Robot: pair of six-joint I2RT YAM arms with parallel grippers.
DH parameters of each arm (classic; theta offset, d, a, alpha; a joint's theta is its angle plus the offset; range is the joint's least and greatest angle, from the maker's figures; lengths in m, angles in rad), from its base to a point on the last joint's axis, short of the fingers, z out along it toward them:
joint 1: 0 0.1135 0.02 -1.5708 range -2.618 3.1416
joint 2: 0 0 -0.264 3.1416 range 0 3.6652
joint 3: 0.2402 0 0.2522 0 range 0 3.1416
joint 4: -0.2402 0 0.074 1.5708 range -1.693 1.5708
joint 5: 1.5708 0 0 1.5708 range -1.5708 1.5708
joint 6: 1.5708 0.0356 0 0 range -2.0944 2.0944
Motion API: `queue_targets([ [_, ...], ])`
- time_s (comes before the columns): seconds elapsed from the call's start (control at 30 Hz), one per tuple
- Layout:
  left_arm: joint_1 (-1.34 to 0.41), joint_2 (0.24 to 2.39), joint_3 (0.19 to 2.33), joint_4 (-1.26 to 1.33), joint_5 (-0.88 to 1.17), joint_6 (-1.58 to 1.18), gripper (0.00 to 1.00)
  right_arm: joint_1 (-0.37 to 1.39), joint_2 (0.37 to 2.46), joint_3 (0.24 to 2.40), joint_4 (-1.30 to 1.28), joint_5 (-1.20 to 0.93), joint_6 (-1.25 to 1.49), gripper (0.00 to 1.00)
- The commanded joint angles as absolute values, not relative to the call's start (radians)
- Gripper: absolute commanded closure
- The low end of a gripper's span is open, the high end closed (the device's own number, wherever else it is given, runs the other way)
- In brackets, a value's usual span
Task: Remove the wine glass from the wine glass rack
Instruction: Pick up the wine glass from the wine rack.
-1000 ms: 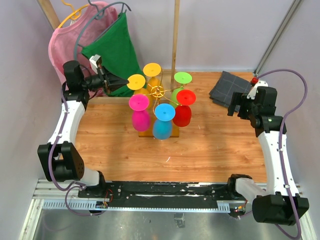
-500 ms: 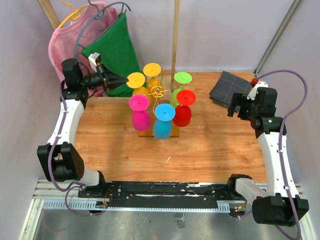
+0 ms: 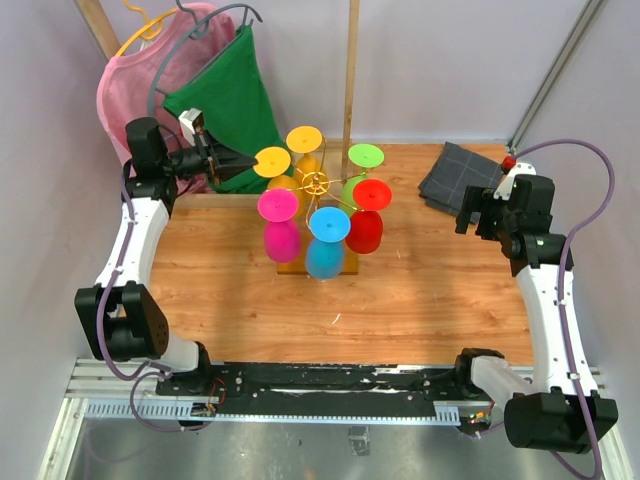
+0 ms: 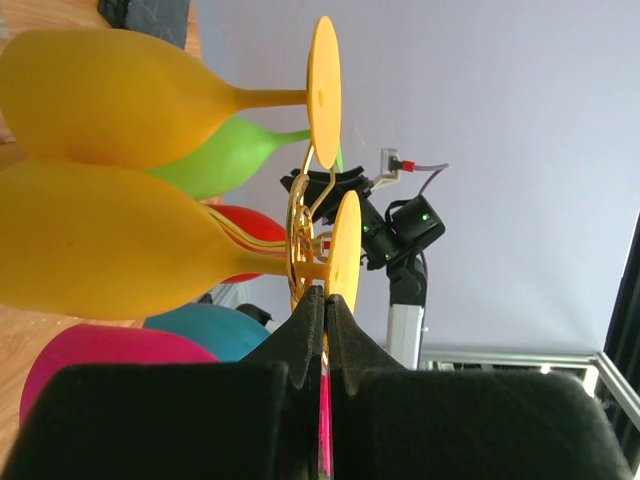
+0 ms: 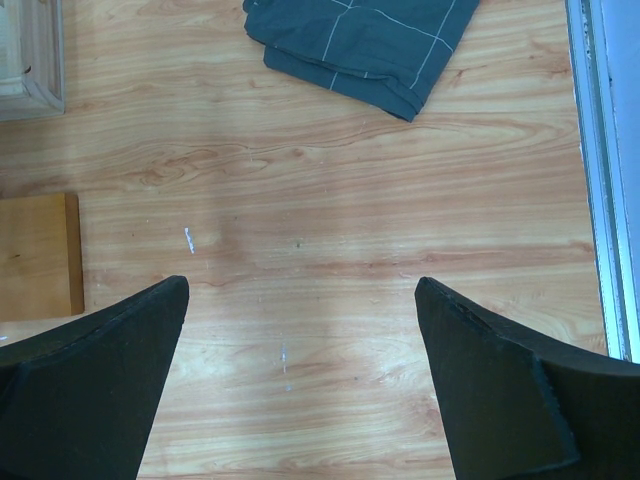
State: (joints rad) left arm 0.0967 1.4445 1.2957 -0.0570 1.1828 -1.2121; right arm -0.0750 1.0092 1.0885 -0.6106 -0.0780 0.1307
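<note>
While the wine glass rack (image 3: 314, 183) stands near the middle of the table (image 3: 420, 290), toward its far edge, six coloured glasses hang from it upside down, feet up and bowls down. A yellow wine glass (image 3: 272, 163) hangs on the rack's far left. Round the ring are an orange-yellow glass (image 3: 304, 140), a green glass (image 3: 365, 155), a red glass (image 3: 372, 195), a blue glass (image 3: 328, 224) and a pink glass (image 3: 278, 206).

The left pincer (image 3: 246, 161) is raised off the table at the level of the glass feet and points at the yellow wine glass from the left. Its jaws are pressed together with the rim of the yellow glass's foot between them. In the left wrist view the closed tip (image 4: 322, 298) sits at the lower rim of that glass's foot, below the gold wire (image 4: 298, 215). The yellow bowl (image 4: 100, 240) fills the left of that view.

The right pincer (image 3: 475, 215) hangs above the right side of the table, well apart from the rack. Its jaws are spread wide and hold nothing. The right wrist view shows only bare wood between the fingers (image 5: 90, 380), with a folded dark cloth (image 5: 360, 45) beyond them.

Behind the left arm hang a pink shirt (image 3: 125, 90) and a green garment (image 3: 225, 100).
</note>
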Motion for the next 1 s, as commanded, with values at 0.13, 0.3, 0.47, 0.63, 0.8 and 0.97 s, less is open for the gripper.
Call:
queue_targets([
  [0.13, 0.116, 1.457, 1.36, -0.099, 1.213, -1.197, 1.0, -0.086, 0.997, 1.071, -0.601, -0.057, 0.118, 0.02],
  [0.3, 0.12, 1.46, 1.371, -0.116, 1.211, -1.183, 1.0, -0.086, 0.992, 1.065, -0.601, -0.055, 0.117, 0.02],
  [0.47, 0.125, 1.46, 1.373, -0.141, 1.208, -1.159, 1.0, -0.086, 0.986, 1.061, -0.603, -0.053, 0.114, 0.02],
  [0.63, 0.139, 1.47, 1.384, -0.159, 1.206, -1.142, 1.0, -0.086, 0.982, 1.058, -0.603, -0.052, 0.111, 0.02],
  [0.8, 0.145, 1.488, 1.407, -0.164, 1.203, -1.133, 1.0, -0.086, 0.978, 1.057, -0.602, -0.049, 0.108, 0.02],
  [0.97, 0.146, 1.507, 1.426, -0.168, 1.204, -1.129, 1.0, -0.086, 0.977, 1.06, -0.602, -0.046, 0.106, 0.02],
])
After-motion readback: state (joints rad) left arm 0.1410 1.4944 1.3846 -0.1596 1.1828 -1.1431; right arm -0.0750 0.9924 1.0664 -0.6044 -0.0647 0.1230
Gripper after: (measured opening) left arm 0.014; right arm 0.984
